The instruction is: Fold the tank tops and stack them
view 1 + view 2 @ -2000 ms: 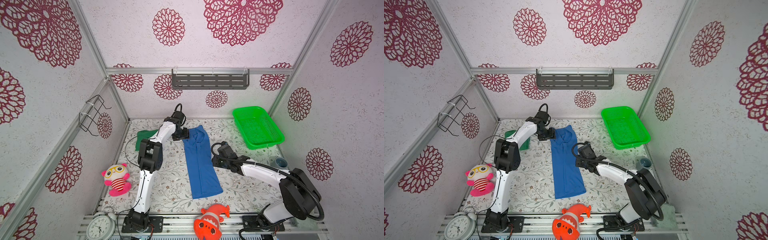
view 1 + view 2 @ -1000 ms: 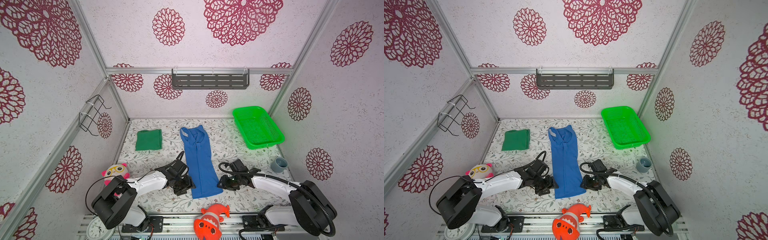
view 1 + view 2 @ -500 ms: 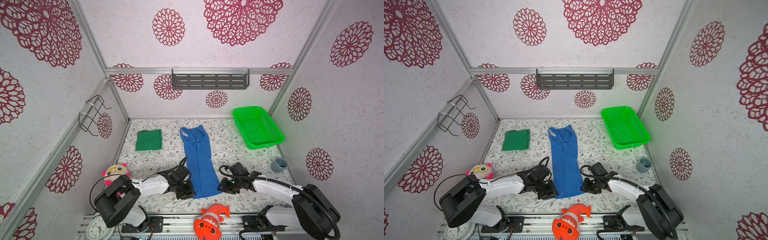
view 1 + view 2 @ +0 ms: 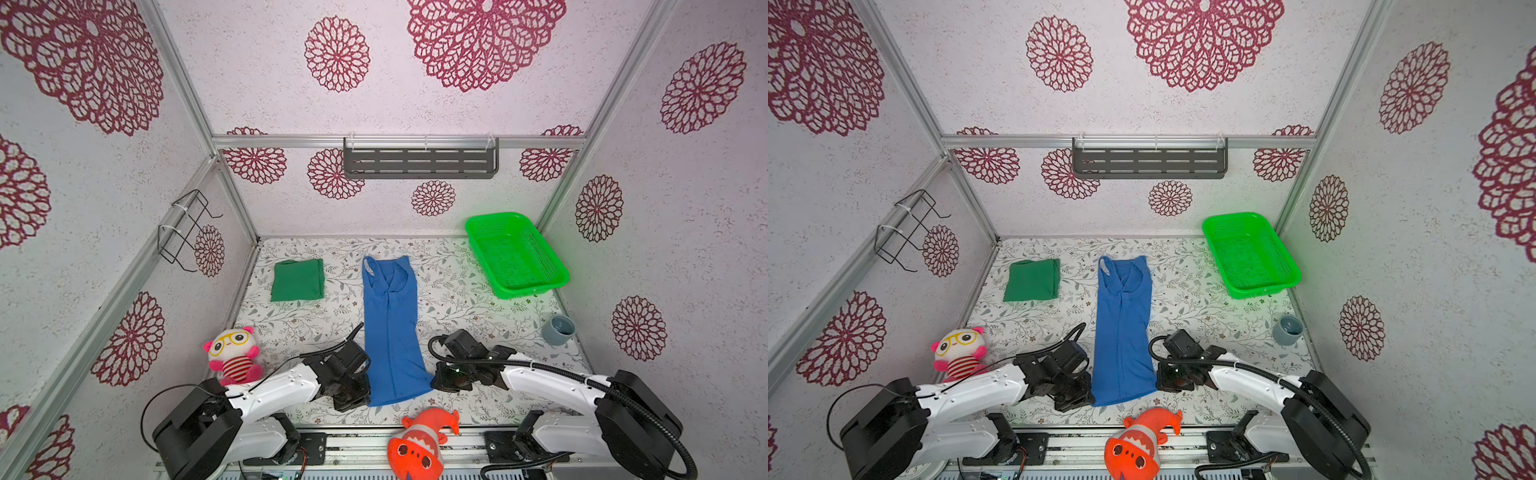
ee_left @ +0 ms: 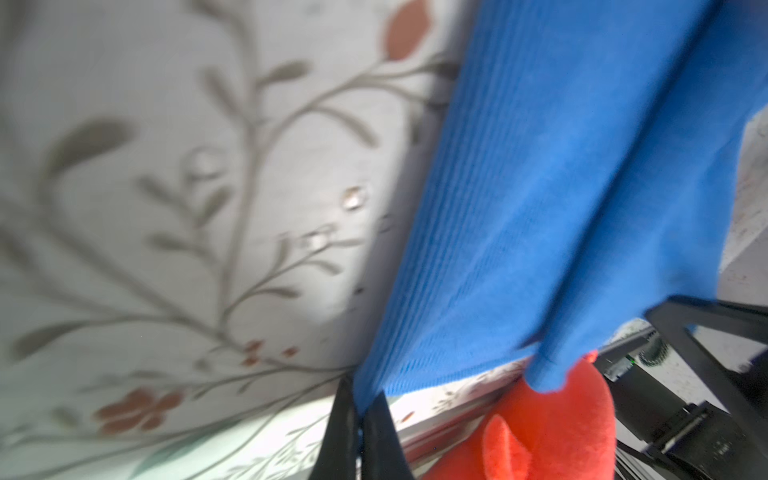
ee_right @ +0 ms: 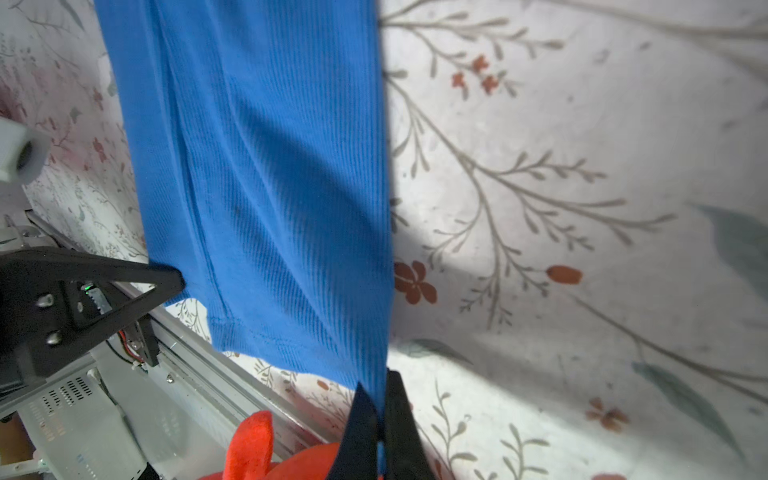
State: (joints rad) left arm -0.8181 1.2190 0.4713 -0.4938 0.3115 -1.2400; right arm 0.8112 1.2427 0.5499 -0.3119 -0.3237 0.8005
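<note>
**Both near corners of the blue tank top (image 4: 390,332) are pinched**

In both top views the blue tank top lies long and narrow on the flowery surface (image 4: 457,291). The left gripper (image 4: 368,400) is closed on its near left corner. The right gripper (image 4: 432,380) is closed on its near right corner. The green tank top (image 4: 297,279) lies folded to the left of the blue straps, apart from them. A green basket (image 4: 532,291) and a grey cup (image 4: 559,329) sit off to the right. An orange fish toy (image 4: 419,440) sits just past the blue hem. A pink doll (image 4: 232,353) is far to the left.

In the left wrist view the black gripper (image 5: 361,399) squeezes the blue corner, and the orange fish is close behind the hem.

In the right wrist view the gripper (image 6: 380,395) squeezes the other corner, with the fish poking in beside it.
</note>
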